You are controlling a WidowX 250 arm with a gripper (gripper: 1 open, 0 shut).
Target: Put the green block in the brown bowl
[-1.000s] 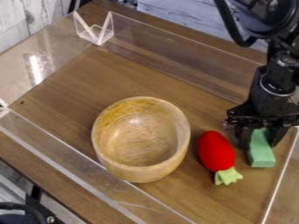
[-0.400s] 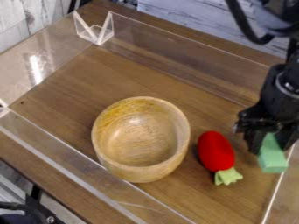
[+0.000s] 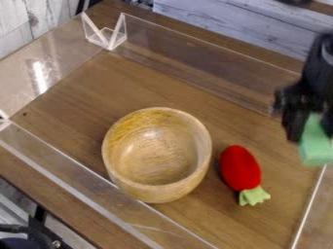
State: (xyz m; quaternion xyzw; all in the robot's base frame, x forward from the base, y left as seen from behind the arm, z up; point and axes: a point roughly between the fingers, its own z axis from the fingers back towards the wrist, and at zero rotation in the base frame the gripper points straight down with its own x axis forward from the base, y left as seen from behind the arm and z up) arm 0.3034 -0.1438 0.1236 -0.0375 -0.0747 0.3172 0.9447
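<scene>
Wood-grain table (image 3: pixel 92 97) inside clear low walls carries everything. Nearest me sits the brown bowl (image 3: pixel 158 153), with nothing in it, and just to its right lies a red strawberry toy (image 3: pixel 240 168) with a pale leafy tip. Farther back at the right edge my tool (image 3: pixel 313 122), blurred, holds the green block (image 3: pixel 316 146) between its jaws, clear of the table top. I judge this the carry step: the block is gripped and raised but not yet over the bowl. Next I must travel left across the strawberry, centre above the bowl's hollow, then let go.
</scene>
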